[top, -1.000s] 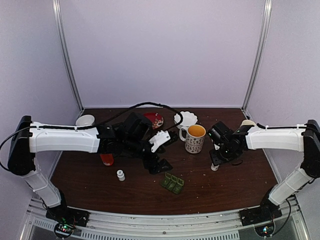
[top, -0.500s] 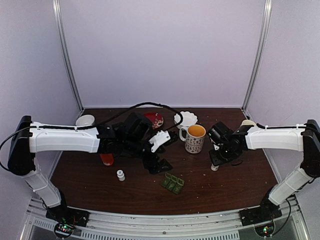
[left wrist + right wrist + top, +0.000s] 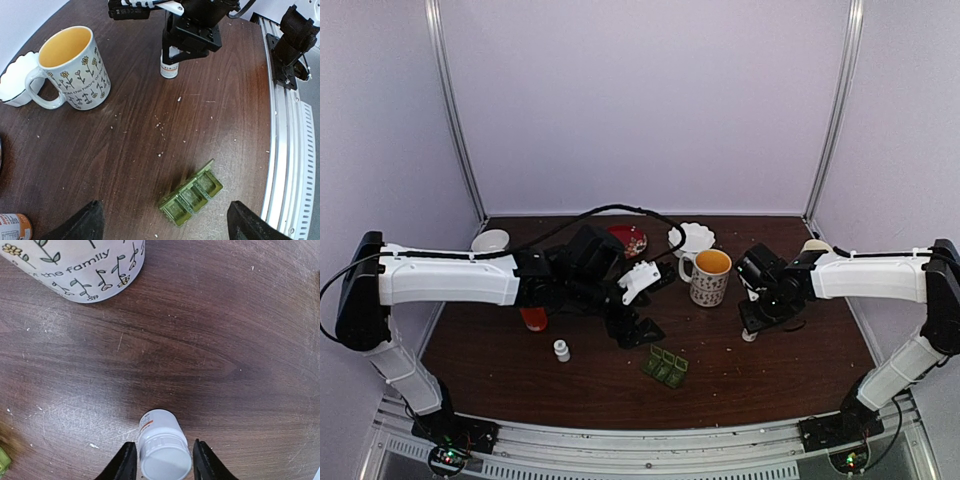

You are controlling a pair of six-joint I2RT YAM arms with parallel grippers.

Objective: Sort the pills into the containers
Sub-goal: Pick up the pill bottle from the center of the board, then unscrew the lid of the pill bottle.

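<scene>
One dark-green pill box [image 3: 192, 192] is seen, lids open, near the near edge of the desk [image 3: 240, 125], about mid-width. White pills [image 3: 179, 99] are scattered between it and the mug [image 3: 75, 62]. Left jaws are held wide, near the pill box. Right jaws are set narrowly astride a white bottle [image 3: 165, 455]; contact cannot be told.

Right hand [image 3: 164, 466] over dark wood-grain counter [image 3: 240, 340], looking straight down. Two black fingers [image 3: 125, 464] at bottom of view, either side of small white bottle [image 3: 161, 432]. Bottle upright, white cap on, a label edge with some red showing on its side. Fingers just beside the cap; contact not clear.

Mug [image 3: 75, 267] at upper left, white with flower stems and the words "the family". Well apart from bottle.

Tiny white pellets [image 3: 94, 445] scattered on counter, mostly left. Green corner [image 3: 2, 460] at lower left edge, cut off.
</scene>
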